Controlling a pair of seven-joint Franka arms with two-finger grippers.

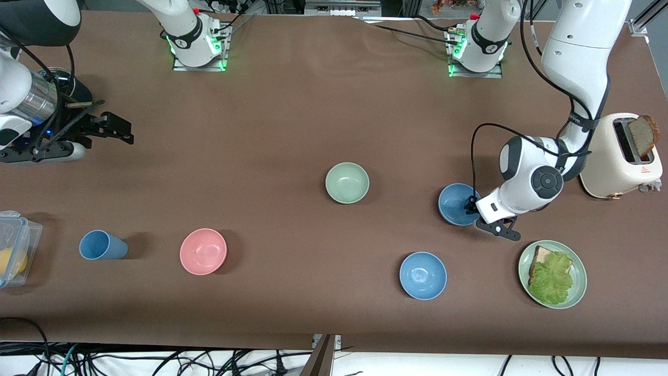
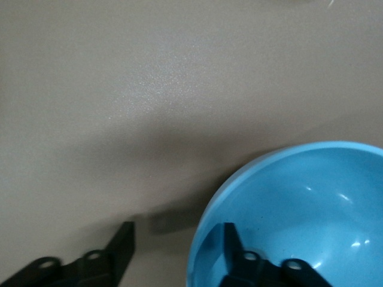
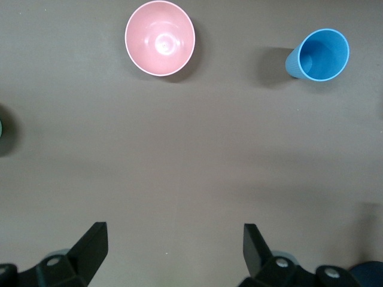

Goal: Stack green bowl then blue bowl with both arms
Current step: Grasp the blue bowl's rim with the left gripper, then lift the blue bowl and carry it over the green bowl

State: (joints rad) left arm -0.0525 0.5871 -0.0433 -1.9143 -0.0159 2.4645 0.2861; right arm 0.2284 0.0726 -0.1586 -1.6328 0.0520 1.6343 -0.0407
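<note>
The pale green bowl (image 1: pixel 347 183) stands upright in the middle of the table, with nothing touching it. The blue bowl (image 1: pixel 458 204) stands beside it toward the left arm's end. My left gripper (image 1: pixel 471 208) is down at this bowl's rim and open. In the left wrist view the gripper (image 2: pixel 176 230) straddles the rim of the blue bowl (image 2: pixel 299 209), one finger (image 2: pixel 232 239) inside and the other finger (image 2: pixel 122 239) outside. My right gripper (image 1: pixel 122 131) waits open and empty over the table at the right arm's end, and it also shows in the right wrist view (image 3: pixel 173 230).
A second, brighter blue bowl (image 1: pixel 422 275) sits nearer the front camera. A green plate (image 1: pixel 581 277) with bread and lettuce and a toaster (image 1: pixel 621 156) stand at the left arm's end. A pink bowl (image 1: pixel 203 251), a blue cup (image 1: pixel 102 245) and a plastic box (image 1: pixel 15 256) stand toward the right arm's end.
</note>
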